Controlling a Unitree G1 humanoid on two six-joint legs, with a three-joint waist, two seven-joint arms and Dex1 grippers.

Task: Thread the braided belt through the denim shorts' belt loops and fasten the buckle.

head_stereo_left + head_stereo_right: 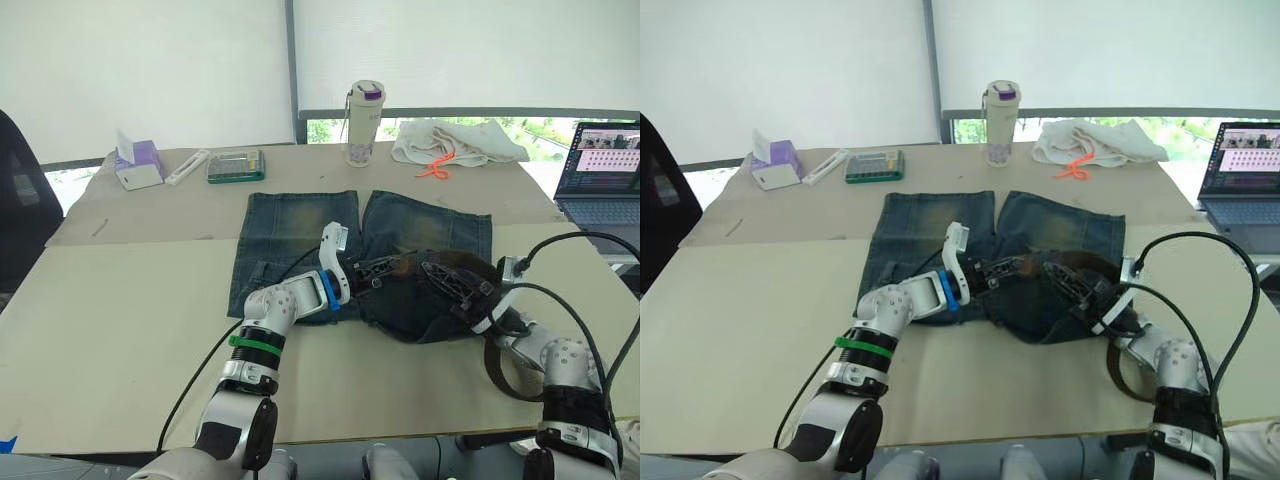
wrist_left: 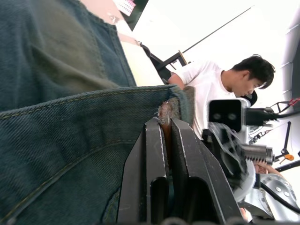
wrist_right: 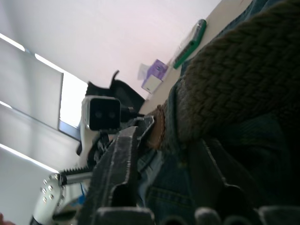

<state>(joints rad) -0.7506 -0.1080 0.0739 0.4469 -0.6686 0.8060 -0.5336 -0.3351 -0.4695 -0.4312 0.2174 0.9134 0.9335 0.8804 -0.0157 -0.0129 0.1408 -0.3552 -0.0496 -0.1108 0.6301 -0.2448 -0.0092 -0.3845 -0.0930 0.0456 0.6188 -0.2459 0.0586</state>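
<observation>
The denim shorts [image 1: 290, 225] lie flat mid-table, legs pointing away and waistband toward me. The braided belt [image 1: 497, 372] runs along the right part of the waistband and loops down onto the table by my right arm. My left gripper [image 1: 385, 268] sits at the middle of the waistband. In the left wrist view its fingers [image 2: 154, 154] are shut on the belt's brown tip [image 2: 165, 112] beside the denim edge. My right gripper [image 1: 442, 280] faces it from the right, opening at the braided belt [image 3: 234, 79]. The buckle is hidden. I cannot tell the belt loops apart.
Along the far edge stand a tissue box [image 1: 138, 165], a white stick [image 1: 187, 166], a green case [image 1: 236, 165], a bottle [image 1: 365, 122] and a white cloth [image 1: 455, 140] with an orange cord [image 1: 435, 168]. A laptop [image 1: 600, 170] sits far right. A person [image 2: 211, 89] is nearby.
</observation>
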